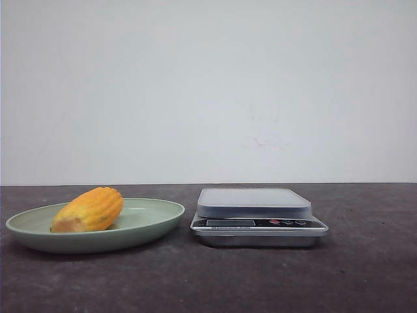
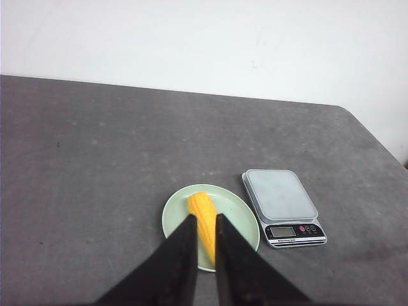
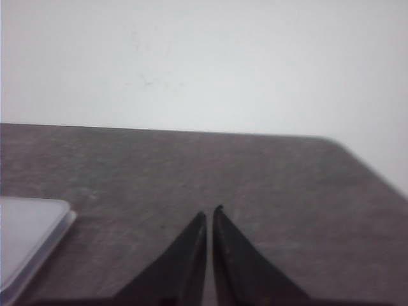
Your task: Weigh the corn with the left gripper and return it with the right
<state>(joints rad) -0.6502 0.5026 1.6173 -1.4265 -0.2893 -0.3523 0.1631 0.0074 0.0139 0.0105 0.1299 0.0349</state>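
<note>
While the corn (image 1: 89,210) lies on its side in the pale green plate (image 1: 156,222), its paler cut end toward the plate's near-left rim, a kitchen scale (image 1: 257,216) stands just beside the plate on the dark table (image 1: 365,274). High above the plate, the left gripper (image 2: 205,218) hangs with fingers nearly together, grasping nothing. Over bare table beside the scale's edge, the right gripper (image 3: 210,213) is likewise closed and empty.
</note>
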